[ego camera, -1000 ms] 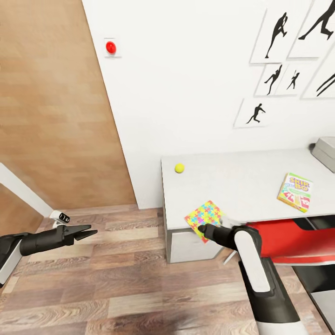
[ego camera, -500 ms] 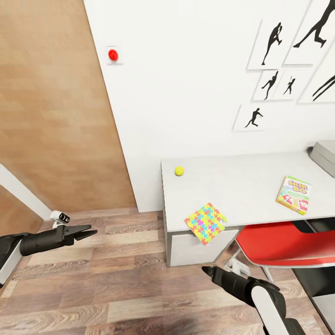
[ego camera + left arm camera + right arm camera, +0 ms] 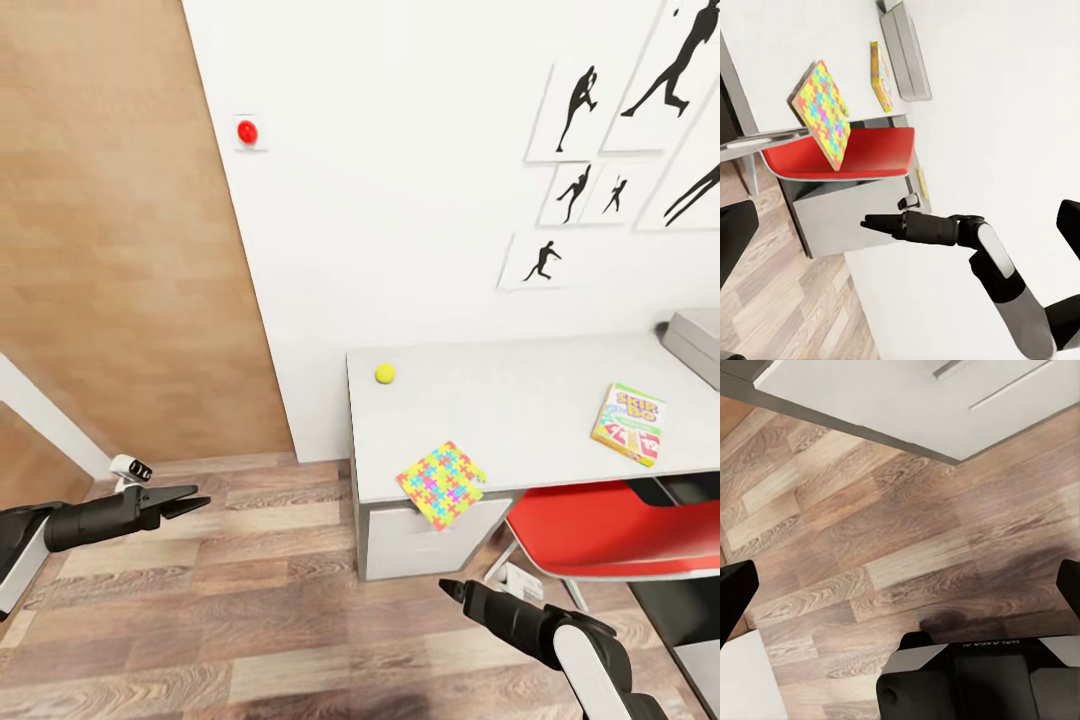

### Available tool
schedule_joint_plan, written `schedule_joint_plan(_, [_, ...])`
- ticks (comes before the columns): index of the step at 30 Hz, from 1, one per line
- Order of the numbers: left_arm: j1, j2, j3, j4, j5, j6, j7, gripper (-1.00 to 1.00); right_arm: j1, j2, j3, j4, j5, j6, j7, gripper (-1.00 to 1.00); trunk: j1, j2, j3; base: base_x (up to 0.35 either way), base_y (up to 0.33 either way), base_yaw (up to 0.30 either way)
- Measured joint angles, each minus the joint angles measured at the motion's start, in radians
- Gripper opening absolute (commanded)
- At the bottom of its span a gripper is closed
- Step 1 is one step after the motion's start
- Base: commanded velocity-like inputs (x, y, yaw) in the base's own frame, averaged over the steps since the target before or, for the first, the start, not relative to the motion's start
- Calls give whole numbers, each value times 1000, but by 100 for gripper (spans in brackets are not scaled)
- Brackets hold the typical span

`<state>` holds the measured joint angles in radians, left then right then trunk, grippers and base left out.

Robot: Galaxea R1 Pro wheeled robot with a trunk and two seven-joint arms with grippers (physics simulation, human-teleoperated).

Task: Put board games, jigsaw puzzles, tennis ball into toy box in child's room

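Note:
On the pale table (image 3: 520, 385) lie the yellow-green tennis ball (image 3: 385, 373), a SKIP-BO board game (image 3: 628, 424) and a multicolour jigsaw puzzle (image 3: 441, 484) that overhangs the front edge. The grey toy box (image 3: 697, 343) sits at the table's far right. My right gripper (image 3: 452, 590) hangs low over the floor, below and in front of the puzzle; its fingers (image 3: 736, 592) are spread wide and hold nothing. My left gripper (image 3: 190, 498) is far to the left over the floor, open and empty. In the left wrist view the puzzle (image 3: 821, 112) juts out over the chair.
A red chair (image 3: 600, 530) is tucked under the table beside grey drawers (image 3: 410, 535). A red button (image 3: 246, 131) is on the white wall. Wood plank floor (image 3: 250, 620) stretches between the arms. A wood panel (image 3: 110, 250) stands at left.
My right gripper has pulled back from the puzzle at the table's edge and dropped toward the floor. The puzzle stays overhanging. The camera tilted slightly; the left arm held still.

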<state>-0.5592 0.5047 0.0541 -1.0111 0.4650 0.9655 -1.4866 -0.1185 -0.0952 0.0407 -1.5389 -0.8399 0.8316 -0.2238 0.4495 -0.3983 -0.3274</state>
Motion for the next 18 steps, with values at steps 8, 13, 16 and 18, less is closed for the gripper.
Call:
schedule_joint_plan(8, [24, -9, -3, 13, 2, -1, 2, 100, -2, -1, -1, 6, -1, 8, 2, 100, 0, 0, 7, 0, 0, 0])
schedule_joint_plan(13, [40, -7, 1, 67, 2, -42, -4, 100, -2, -1, 0, 6, -1, 9, 1, 100, 0, 0, 14, 0, 0, 0])
schedule_joint_plan(16, [43, -7, 5, 83, 2, -65, -6, 100, -2, -1, 1, 7, -1, 8, 1, 100, 0, 0, 19, 0, 0, 0])
schedule_joint_plan(18, [44, -8, 6, 87, 2, -72, -5, 100, -2, -1, 0, 10, -1, 7, 0, 100, 0, 0, 22, 0, 0, 0])
